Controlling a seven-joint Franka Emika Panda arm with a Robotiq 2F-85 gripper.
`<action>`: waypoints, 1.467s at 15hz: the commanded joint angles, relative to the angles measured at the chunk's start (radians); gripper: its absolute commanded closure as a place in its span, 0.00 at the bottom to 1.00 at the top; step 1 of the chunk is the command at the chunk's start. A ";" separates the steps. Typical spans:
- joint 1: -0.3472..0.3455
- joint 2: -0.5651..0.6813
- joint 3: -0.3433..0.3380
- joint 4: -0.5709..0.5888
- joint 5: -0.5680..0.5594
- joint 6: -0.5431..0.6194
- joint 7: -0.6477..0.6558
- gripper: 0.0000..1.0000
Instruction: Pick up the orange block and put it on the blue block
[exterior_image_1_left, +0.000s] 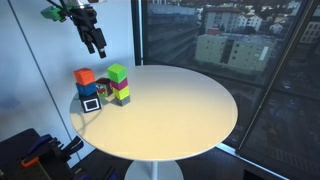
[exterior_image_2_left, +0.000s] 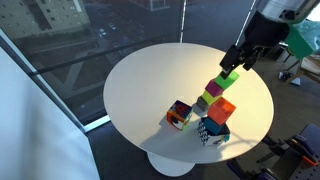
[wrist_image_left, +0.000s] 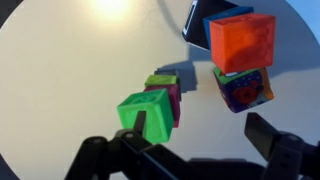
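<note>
The orange block (exterior_image_1_left: 84, 76) sits on top of the blue block (exterior_image_1_left: 88, 91) at the table's edge, as both exterior views show (exterior_image_2_left: 222, 110), (exterior_image_2_left: 212, 129). In the wrist view the orange block (wrist_image_left: 242, 40) rests on the blue block (wrist_image_left: 243, 88), beside a cube with coloured patterns. My gripper (exterior_image_1_left: 97, 44) hangs open and empty in the air above and apart from the blocks (exterior_image_2_left: 240, 58). In the wrist view its fingers (wrist_image_left: 205, 135) frame bare table between the two stacks.
A lime-green cube (exterior_image_1_left: 117, 73) stands on a magenta cube (exterior_image_1_left: 121, 91) next to the stack (wrist_image_left: 148, 110), (wrist_image_left: 172, 97). A white-faced patterned cube (exterior_image_1_left: 91, 103) lies beside them (exterior_image_2_left: 180, 114). All stand on the round white table (exterior_image_1_left: 180, 110). Glass walls stand near it.
</note>
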 joint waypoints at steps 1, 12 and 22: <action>-0.028 -0.027 -0.027 0.030 -0.029 -0.098 -0.039 0.00; -0.059 -0.067 -0.119 0.119 -0.041 -0.390 -0.224 0.00; -0.060 -0.183 -0.155 0.148 -0.029 -0.558 -0.305 0.00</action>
